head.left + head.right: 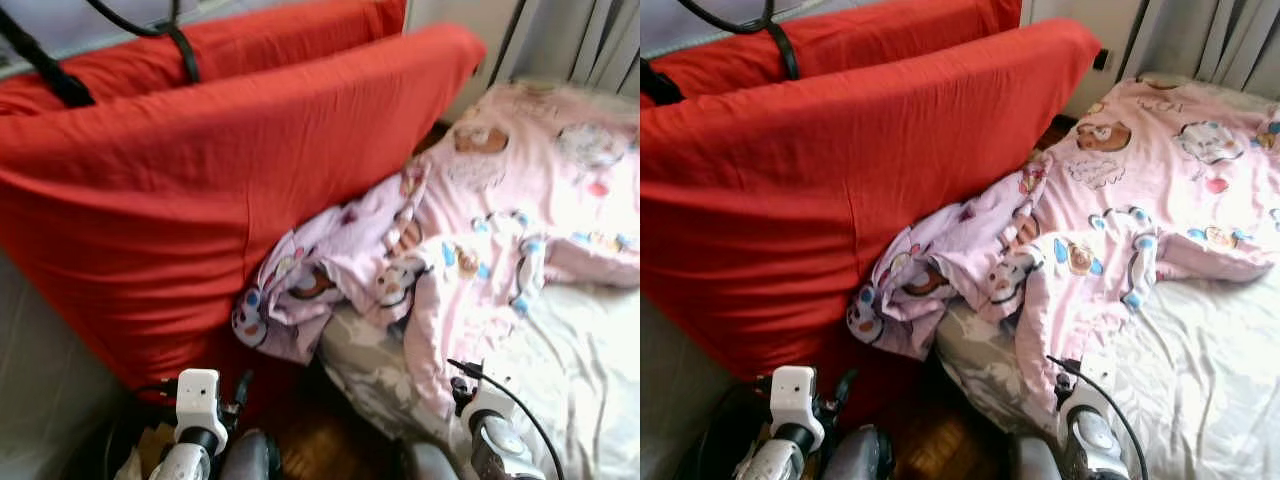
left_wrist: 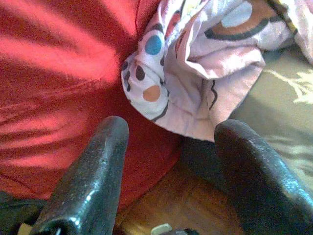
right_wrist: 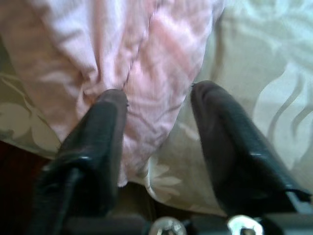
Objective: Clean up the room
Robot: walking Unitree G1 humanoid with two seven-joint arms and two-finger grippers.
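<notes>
- Nearest to you, at the bottom edge of the head views, both arms were raised; the left gripper (image 2: 168,147) had its fingers spread, released and gripping nothing, above a strip of wooden floor (image 2: 181,205).
- Your right gripper (image 3: 159,103) was likewise released, fingers apart, one fingertip (image 3: 113,98) over a hanging fold of the pink blanket (image 1: 1160,190), whether touching it you could not tell.
- Just beyond, the blanket, printed with cartoon animals, lay rumpled across the bed (image 1: 1210,360) on the right, one bunched corner spilling off the bed's left edge against the red mattress.
- On the left, you saw two red mattresses (image 1: 840,190) standing on edge, leaning one behind the other.
- Farthest off, grey curtains (image 1: 1210,40) hung behind the bed.
</notes>
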